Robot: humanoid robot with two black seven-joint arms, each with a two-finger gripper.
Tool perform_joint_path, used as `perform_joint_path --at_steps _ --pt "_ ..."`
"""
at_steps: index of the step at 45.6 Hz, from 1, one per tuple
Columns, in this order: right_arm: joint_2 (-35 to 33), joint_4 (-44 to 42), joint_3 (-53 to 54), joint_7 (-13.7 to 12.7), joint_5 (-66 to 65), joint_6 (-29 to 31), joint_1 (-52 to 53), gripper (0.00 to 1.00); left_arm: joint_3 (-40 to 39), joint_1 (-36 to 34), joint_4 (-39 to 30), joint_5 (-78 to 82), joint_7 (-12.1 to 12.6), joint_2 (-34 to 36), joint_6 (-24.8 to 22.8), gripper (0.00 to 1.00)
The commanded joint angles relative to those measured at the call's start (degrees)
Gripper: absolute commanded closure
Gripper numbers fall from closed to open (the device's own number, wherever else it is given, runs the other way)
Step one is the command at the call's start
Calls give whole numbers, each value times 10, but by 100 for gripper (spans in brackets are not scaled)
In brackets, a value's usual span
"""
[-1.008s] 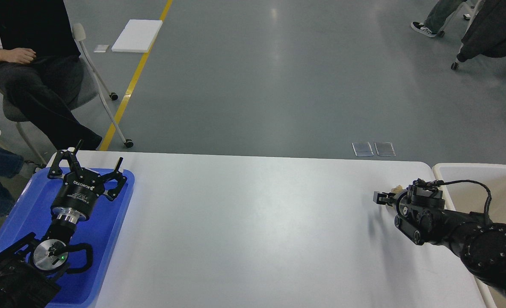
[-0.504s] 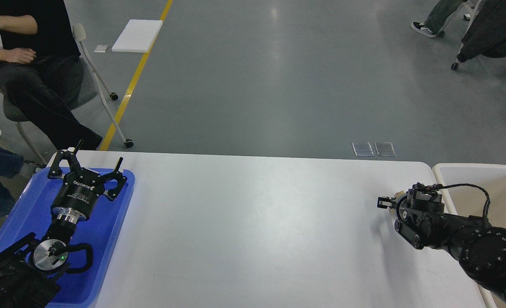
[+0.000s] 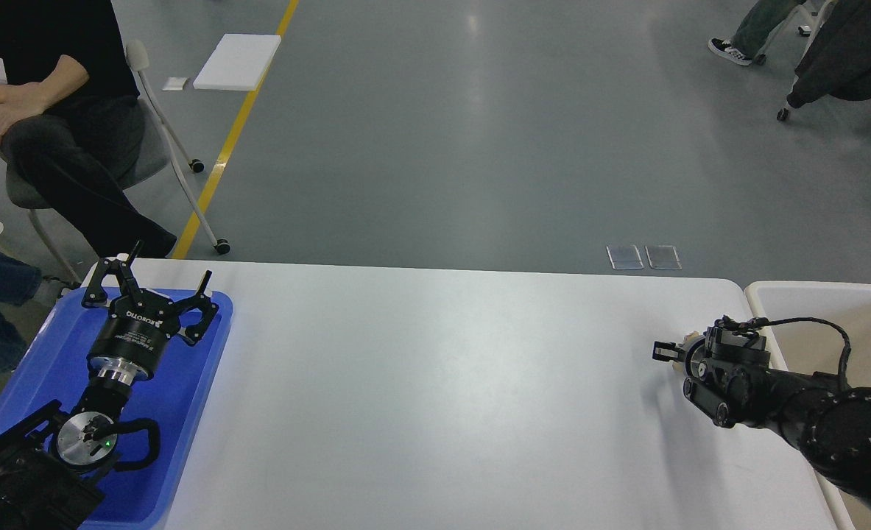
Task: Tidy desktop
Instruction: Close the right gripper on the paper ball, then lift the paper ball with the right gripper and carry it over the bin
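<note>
The desktop [image 3: 435,383] is a wide white tabletop with rounded corners. My left gripper [image 3: 157,283] is open and empty, and hangs over the far end of a blue tray [image 3: 37,361] at the desktop's left edge. My right gripper [image 3: 663,352] is near the desktop's right edge, pointing left and seen small and dark. A small beige thing [image 3: 691,338] shows at its fingers and travels with it, so it appears held. Most of that thing is hidden.
A beige-white tub [image 3: 810,287] stands just off the desktop's right edge, close to my right arm. A seated person [image 3: 45,125] on a wheeled chair is beyond the far left corner. A white board [image 3: 236,62] lies on the grey floor.
My right gripper has drawn back to the right and a little toward me, with the beige thing moving along. The left arm has not moved. The seated person has shifted their arms.
</note>
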Motion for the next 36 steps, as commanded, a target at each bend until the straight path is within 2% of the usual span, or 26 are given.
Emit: perform_joint_path --at_steps 1,12,24,36 --pt "-35 99 2 -2 1 -1 51 100 0 0 0 0 1 0 -1 1" --pt "-94 215 -11 -2 5 -1 130 100 0 0 0 0 2 -1 -1 1" --pt "-151 381 -85 -1 4 -9 263 100 0 -1 0 0 2 0 -1 1" --pt "-196 450 -127 1 4 -7 345 100 0 -1 0 0 2 0 -1 1"
